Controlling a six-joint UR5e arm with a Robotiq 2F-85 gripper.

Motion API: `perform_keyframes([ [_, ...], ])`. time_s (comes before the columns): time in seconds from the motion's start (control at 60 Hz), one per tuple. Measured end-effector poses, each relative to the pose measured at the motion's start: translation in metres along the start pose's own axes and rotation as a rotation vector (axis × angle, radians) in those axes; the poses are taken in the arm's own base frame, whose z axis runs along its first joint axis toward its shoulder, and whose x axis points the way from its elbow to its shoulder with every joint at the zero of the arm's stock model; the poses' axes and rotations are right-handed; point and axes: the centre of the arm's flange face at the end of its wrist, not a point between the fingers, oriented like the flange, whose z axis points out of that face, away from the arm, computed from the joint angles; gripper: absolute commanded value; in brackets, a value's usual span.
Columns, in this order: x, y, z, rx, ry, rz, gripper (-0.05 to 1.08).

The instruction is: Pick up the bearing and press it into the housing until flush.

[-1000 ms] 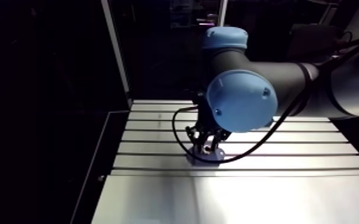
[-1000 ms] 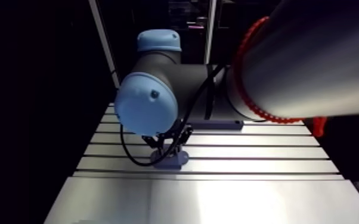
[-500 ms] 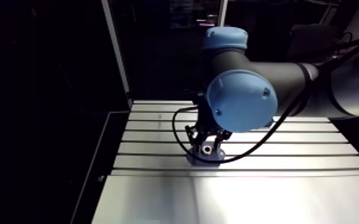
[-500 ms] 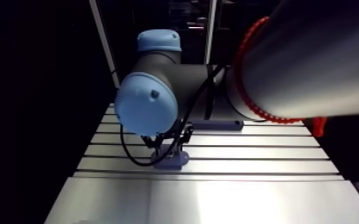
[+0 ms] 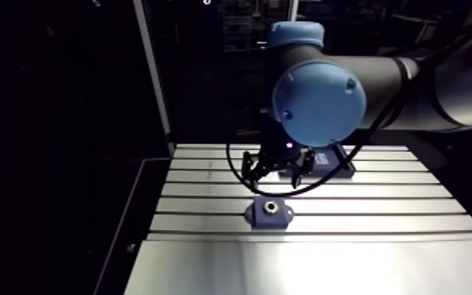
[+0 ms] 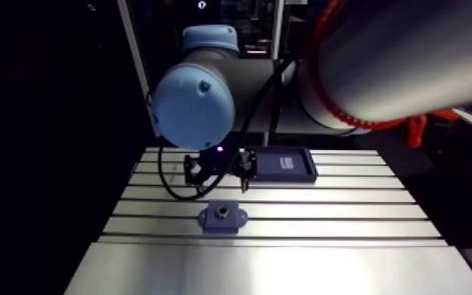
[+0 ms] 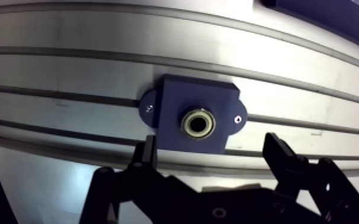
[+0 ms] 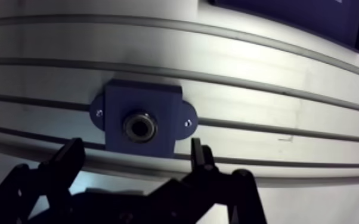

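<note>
In the centre bore of the dark blue housing (image 7: 176, 104), the bearing (image 7: 198, 124): a bright metal ring around a dark hole. Impossible to tell whether quite level with the housing's face. Housing flat on the slotted aluminium table (image 7: 68, 36): a square block with a rounded ear on two opposite sides, small pale fasteners in the ears, one table slot running under it.

Only in the wrist view: the ring's metal sheen, the fasteners, the slot passing beneath the block. There, just a corner of a dark blue tray, beyond the housing.

Only in the arm view: that tray (image 6: 285, 165) in full, lying flat farther back on the table with a pale label in its middle. Also the height of things: gripper hanging above the table, well clear of the housing, between housing and tray. Bearing here no more than a small dark-centred ring on top of the block.

Gripper (image 7: 210, 138) spread wide, its two black fingers (image 7: 283, 158) far apart. Nothing held between them, nothing touched. From the wrist, housing and bearing ahead of the fingertips and roughly in line with the gap, apart from both.
</note>
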Motion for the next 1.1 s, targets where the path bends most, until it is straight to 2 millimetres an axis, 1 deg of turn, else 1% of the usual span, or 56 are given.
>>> perform_keyframes([
  [0.017, 0.0, 0.0, -0.001, -0.001, -0.002, 0.007, 0.74],
  [0.033, 0.001, 0.001, -0.003, -0.001, -0.004, 0.014, 0.8],
  [0.05, 0.001, 0.001, -0.004, -0.002, -0.007, 0.022, 0.8],
  [0.083, 0.001, 0.001, -0.006, -0.003, -0.011, 0.037, 0.86],
  [0.25, 0.001, 0.002, -0.011, -0.005, -0.022, 0.098, 0.95],
  [0.433, 0.0, 0.001, -0.01, -0.002, -0.03, 0.138, 1.02],
  [0.65, -0.002, -0.001, -0.004, 0.001, -0.02, 0.161, 1.07],
  [1.1, -0.005, -0.001, 0.009, 0.001, -0.02, 0.164, 1.07],
])
